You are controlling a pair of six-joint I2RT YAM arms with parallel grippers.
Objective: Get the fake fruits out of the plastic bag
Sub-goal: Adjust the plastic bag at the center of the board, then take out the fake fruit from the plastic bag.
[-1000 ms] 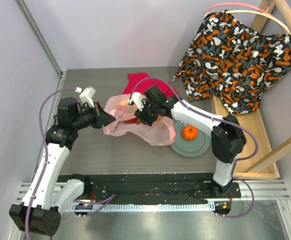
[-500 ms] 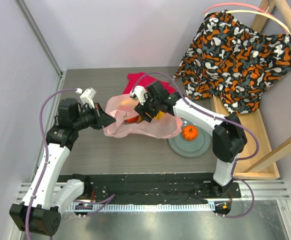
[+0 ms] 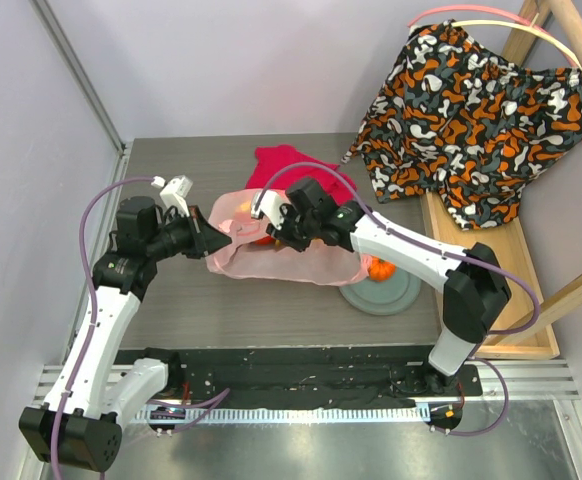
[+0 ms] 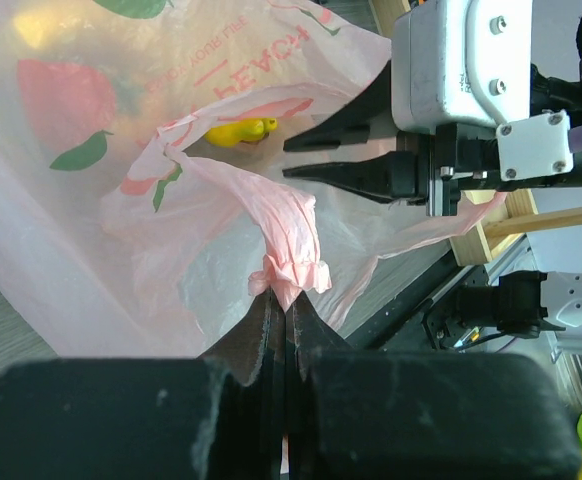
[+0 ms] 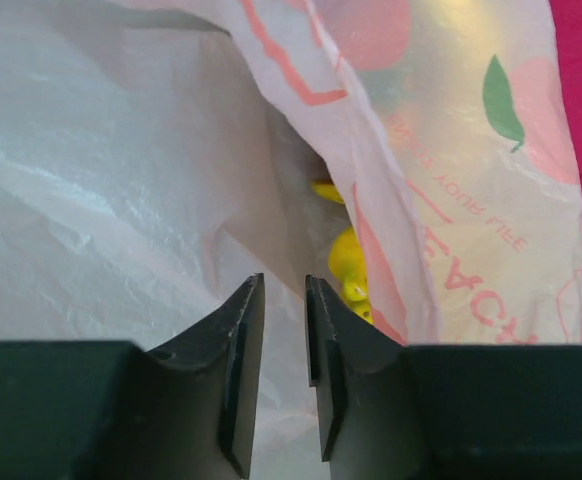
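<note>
On the grey table (image 3: 231,310), left jaws pinch the plastic bag (image 3: 271,265); right jaws (slightly parted) face a yellow fruit (image 5: 346,258).

Lilac walls (image 3: 221,70) enclose the grey table (image 3: 191,165); a patterned cloth (image 3: 471,110) drapes a wooden frame (image 3: 511,290) right of the right gripper (image 3: 269,230)

Left gripper (image 3: 204,241), centre left, pinches the plastic bag (image 3: 261,263); right gripper (image 3: 271,224) faces it (fingers barely parted), arm outstretched.
</note>
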